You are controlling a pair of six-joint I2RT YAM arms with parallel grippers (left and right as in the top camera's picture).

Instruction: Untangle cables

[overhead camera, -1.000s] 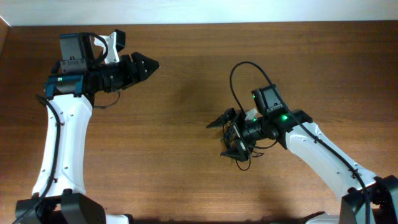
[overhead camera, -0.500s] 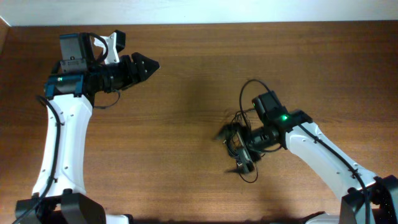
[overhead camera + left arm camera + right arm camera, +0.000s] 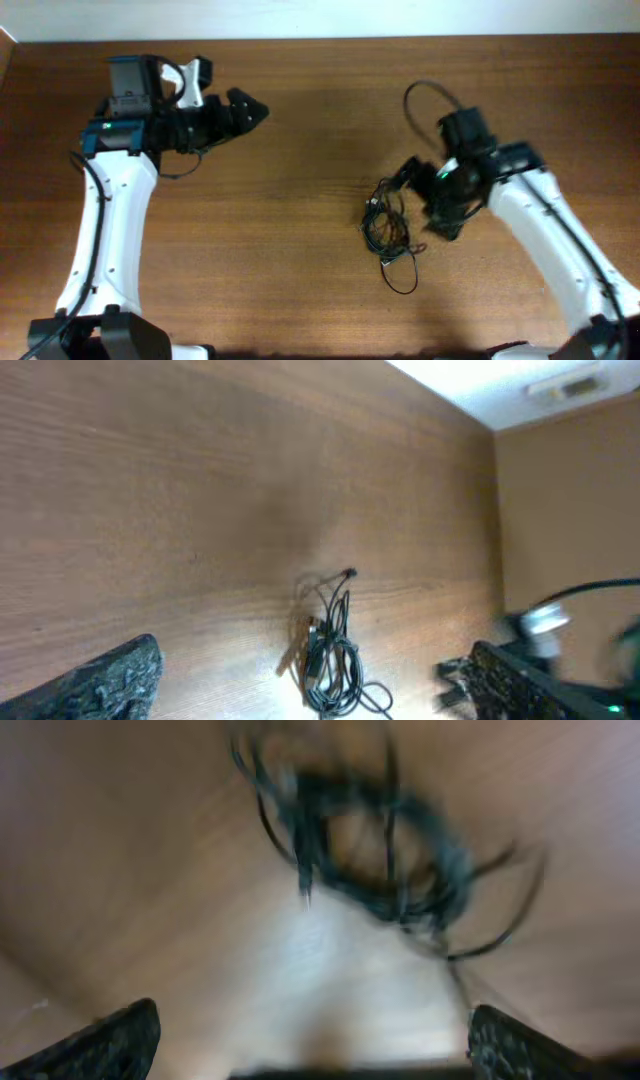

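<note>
Since the cables sit in one clump just beside the right gripper, jaws spread and empty (left gripper likewise, well apart), I'd pinch one outer loop. Wrist view's blurry, so maybe the loose bottom one.

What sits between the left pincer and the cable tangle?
Only bare table lies between the left pincer and the cables, clearest in the overhead view.

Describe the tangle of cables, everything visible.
The cables are thin black cords, bunched in one loose tangle lying flat on the brown wooden table, a single loop trailing toward the robot's side. A small plug end pokes out. The right gripper hovers beside it, jaws open, holding nothing.
</note>
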